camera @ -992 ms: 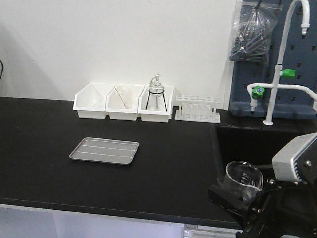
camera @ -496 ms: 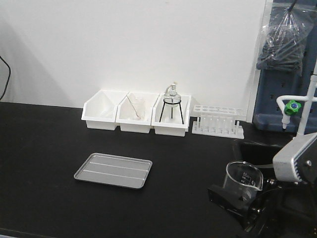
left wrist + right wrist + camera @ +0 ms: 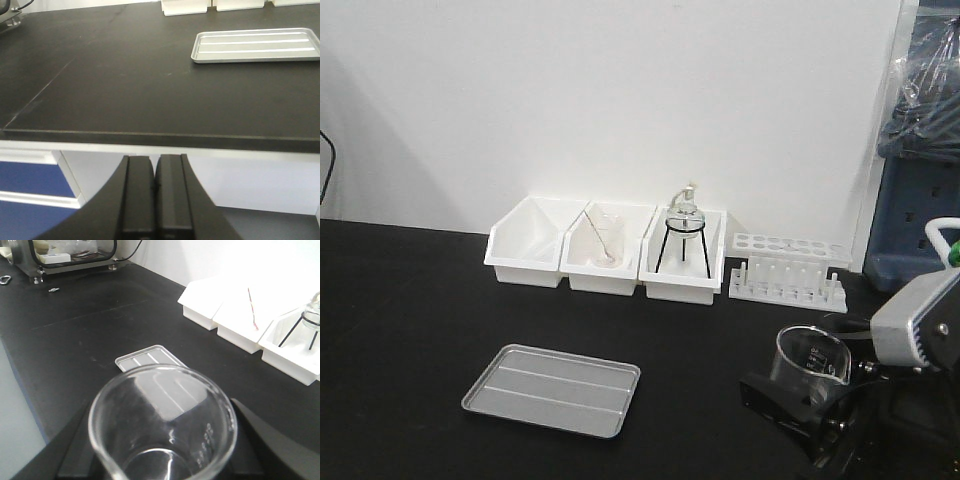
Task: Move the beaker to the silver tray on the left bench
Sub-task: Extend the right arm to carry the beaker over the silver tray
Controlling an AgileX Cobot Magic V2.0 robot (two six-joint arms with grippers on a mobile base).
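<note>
Across the whole frame, the left bench (image 3: 400, 320), matte black, stretching left to right below a white wall. At its far edge, against that wall, a row of three white bins (image 3: 525, 262) set side by side and touching; in the middle one a clear beaker with a rod (image 3: 603, 240), in the right one a round flask (image 3: 684, 215) on a black tripod. Nearer than the bins and toward the left, the silver tray (image 3: 552, 390), lying flat on the black top with its lengthwise ridges showing, well apart from the row behind it. Just right of the bins, a white test-tube rack (image 3: 785, 280).

At the near right, the right gripper (image 3: 798, 398), black fingers clamped on either side of the beaker (image 3: 810, 360). Held upright, mouth up, printed graduations on its glass wall, well to the right of the silver tray and not touching it; in the right wrist view, the tray in sight past and through the flared rim.

In the left wrist view, the left gripper (image 3: 156, 195), at the bench's near edge and higher than its top, fingers pressed together with nothing between them.
</note>
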